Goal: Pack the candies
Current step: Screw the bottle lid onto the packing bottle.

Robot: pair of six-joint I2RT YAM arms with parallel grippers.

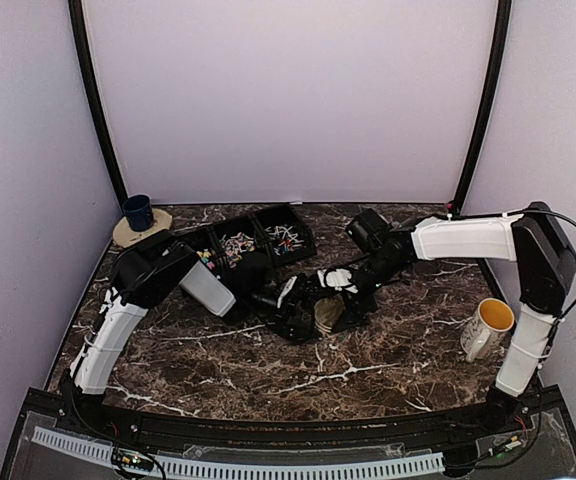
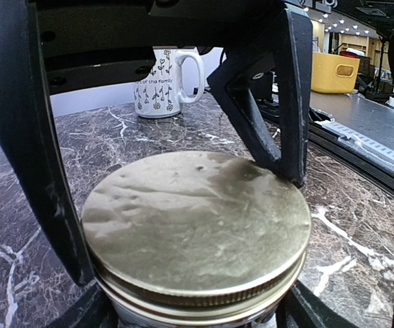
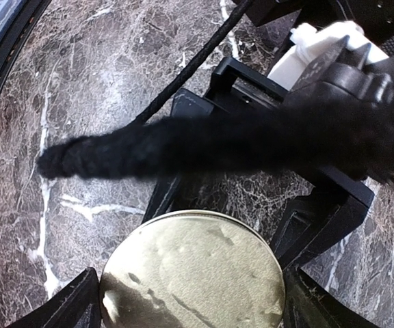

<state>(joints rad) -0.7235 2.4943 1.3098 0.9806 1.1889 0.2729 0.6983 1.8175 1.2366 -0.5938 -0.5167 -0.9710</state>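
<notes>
The packing looks barely begun. The candies [image 1: 236,243] lie in the 3 visible compartments of a black tray [image 1: 268,212] at the back of the table [image 1: 388,370]. They show as small bright and pale specks, too small from above to sort further. None of them can be seen outside the tray.

The jar [image 1: 330,315] stands near the middle of the table, in front of the tray and apart from it. Its gold lid [image 3: 190,273] sits flat on top, so the jar is shut, and its contents cannot be seen in any view.

The left end effector [image 2: 187,229] has its 2 fingers set wide on either side of the jar near its base. They appear to press against it, so it seems to be holding the jar steady.

The right end effector [image 3: 193,304] comes from the opposite side, with a finger just beside each edge of the lid. Its jaws stand wide, but it cannot be told whether they are gripping the lid or only flanking it.

Judging from this, the step in hand is taking the lid off while the other arm braces the jar. Left to do are opening the jar, moving the candies across from the tray, and probably closing the jar again.

A white mug [image 1: 488,327] at the right and a blue cup [image 1: 138,210] at the back left stand well clear.
</notes>
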